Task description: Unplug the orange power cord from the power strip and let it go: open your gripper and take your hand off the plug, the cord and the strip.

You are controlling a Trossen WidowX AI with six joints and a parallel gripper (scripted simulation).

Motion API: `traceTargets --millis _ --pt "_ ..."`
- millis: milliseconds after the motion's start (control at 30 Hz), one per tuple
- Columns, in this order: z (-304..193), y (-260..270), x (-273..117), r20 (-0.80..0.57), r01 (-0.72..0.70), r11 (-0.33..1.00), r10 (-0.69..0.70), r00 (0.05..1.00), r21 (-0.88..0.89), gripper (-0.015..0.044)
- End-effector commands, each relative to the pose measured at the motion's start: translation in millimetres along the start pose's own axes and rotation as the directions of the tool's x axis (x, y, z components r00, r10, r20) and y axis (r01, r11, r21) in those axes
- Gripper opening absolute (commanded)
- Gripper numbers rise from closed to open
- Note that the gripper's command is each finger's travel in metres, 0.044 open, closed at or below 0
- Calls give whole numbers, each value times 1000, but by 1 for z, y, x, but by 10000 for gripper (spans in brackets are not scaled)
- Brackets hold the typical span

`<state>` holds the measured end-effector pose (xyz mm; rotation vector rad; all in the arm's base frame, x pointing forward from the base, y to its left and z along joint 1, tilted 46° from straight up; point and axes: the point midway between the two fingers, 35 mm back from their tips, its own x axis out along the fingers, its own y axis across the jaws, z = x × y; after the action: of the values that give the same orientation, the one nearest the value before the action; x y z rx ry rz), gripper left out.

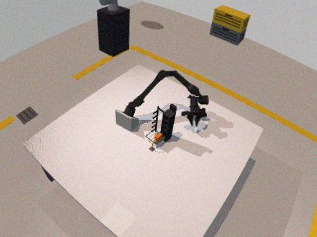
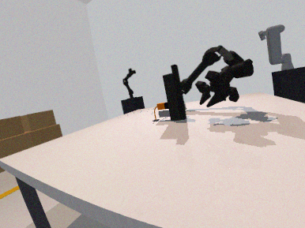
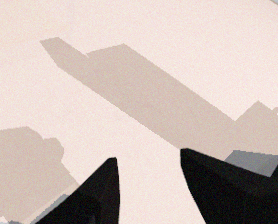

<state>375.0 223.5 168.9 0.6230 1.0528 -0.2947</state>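
White table (image 1: 103,167): gripper (image 1: 195,120) hangs half-shut w/ nothing in it, well apart from orange plug (image 1: 158,136), which sticks out sideways on power strip's (image 1: 168,124) far side.

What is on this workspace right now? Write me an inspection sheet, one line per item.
Surface: pale table top with hard shadows on it.
Job's things: black power strip standing upright; orange plug at its lower end, seemingly in the strip.
Clutter: grey block at the arm's base; thin rack-like frame beside the strip.
End effector: end effector hangs above the table on the far side of the strip from the plug, fingers part closed, only bare table between them, touching nothing.
Cables: short orange cord curving from the plug to the table.
Surroundings: yellow floor lines, black pedestal carrying a grey arm, yellow and grey crate, cardboard boxes.
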Motion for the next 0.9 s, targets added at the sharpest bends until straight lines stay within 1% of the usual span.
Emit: traceTargets --millis 0,133,400,500,600,733,867 --pt "38 -36 46 -51 50 998 -51 997 -26 160" --pt "67 -70 79 -92 69 997 -72 993 -35 160" --pt "97 -128 115 -184 60 998 -56 981 18 160" --pt "99 -154 122 -246 81 992 -56 968 95 160" --pt "95 -189 128 -345 134 964 -49 937 229 160" --pt "85 -236 129 -476 224 876 7 880 427 160" --pt "66 -271 126 -583 330 779 56 810 534 160"
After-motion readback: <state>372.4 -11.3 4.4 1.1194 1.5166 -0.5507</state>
